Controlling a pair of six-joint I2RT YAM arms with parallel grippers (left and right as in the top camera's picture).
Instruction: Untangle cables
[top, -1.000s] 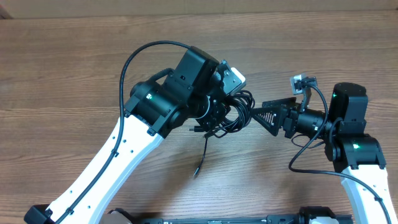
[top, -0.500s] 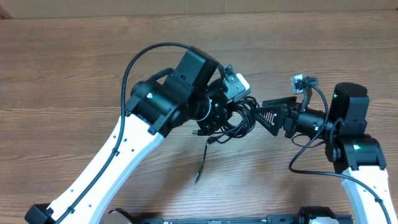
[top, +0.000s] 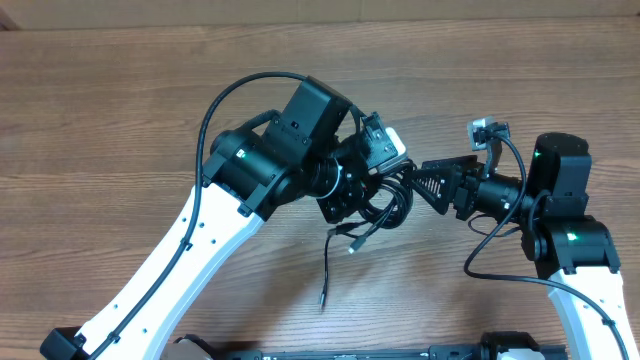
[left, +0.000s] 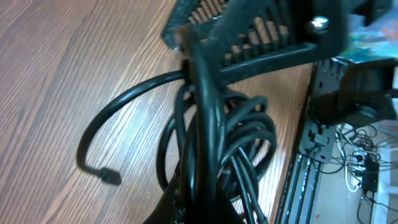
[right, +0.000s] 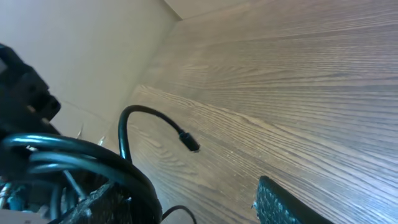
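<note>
The cables are a black clump of loops hanging between my two grippers above the wooden table. My left gripper is shut on the clump; in the left wrist view the cords run straight out of its jaws. My right gripper is open at the clump's right side. In the right wrist view its left finger lies under a cable loop. One loose tail hangs down over the table, and a plug end curls free.
The wooden table stretches behind and to the left. A thick black arm cable arcs over the left arm. The right arm's base stands at the right, and a metal rail runs along the table's front edge.
My left gripper has turned and carried the clump a little right, against the right gripper's fingers. The loose tail has dropped lower. The right arm has hardly moved.
</note>
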